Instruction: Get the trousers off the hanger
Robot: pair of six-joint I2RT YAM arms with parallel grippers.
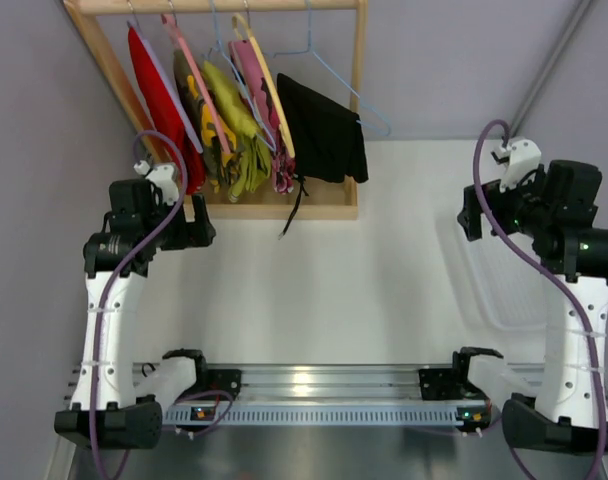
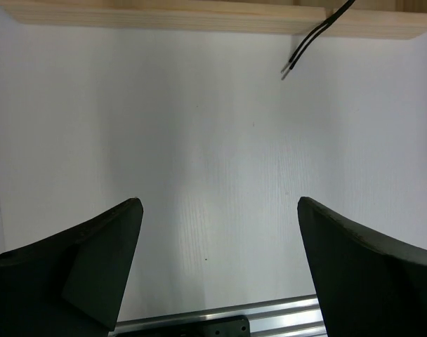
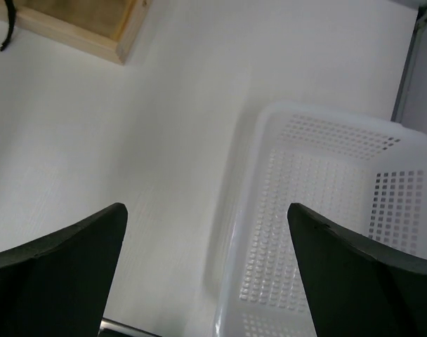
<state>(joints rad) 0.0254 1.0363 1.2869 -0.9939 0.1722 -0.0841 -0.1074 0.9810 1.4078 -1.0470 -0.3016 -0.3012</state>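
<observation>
My left gripper (image 2: pixel 219 205) and my right gripper (image 3: pixel 206 208) both stand with fingers spread wide and nothing between them, each hanging over the bare white table (image 1: pixel 334 290), well apart from the clothes. The plain black cloth shorts (image 1: pixel 324 135) hang at the right end of the wooden clothes rack (image 1: pixel 224 5), on what looks like the thin blue wire hanger (image 1: pixel 344 85). Their black drawstring (image 2: pixel 305 45) dangles past the rack's base board. The pink, white and black camouflage shorts (image 1: pixel 280 172) are squeezed in just to their left, against the yellow-green garments. I would start with the black pair, since it is the outermost and nothing crowds its free side. I would come in low from the front, pinch a good fold of cloth near the hem, not the drawstring, and draw it down and toward me. The other gripper should steady the hanger so it does not swing or jump off the rail. From above I cannot tell whether the shorts are draped over the hanger or clipped to it, so the first tug should be gentle. The white perforated plastic basket (image 3: pixel 270 119) beside my right arm seems the likely place to drop them.
</observation>
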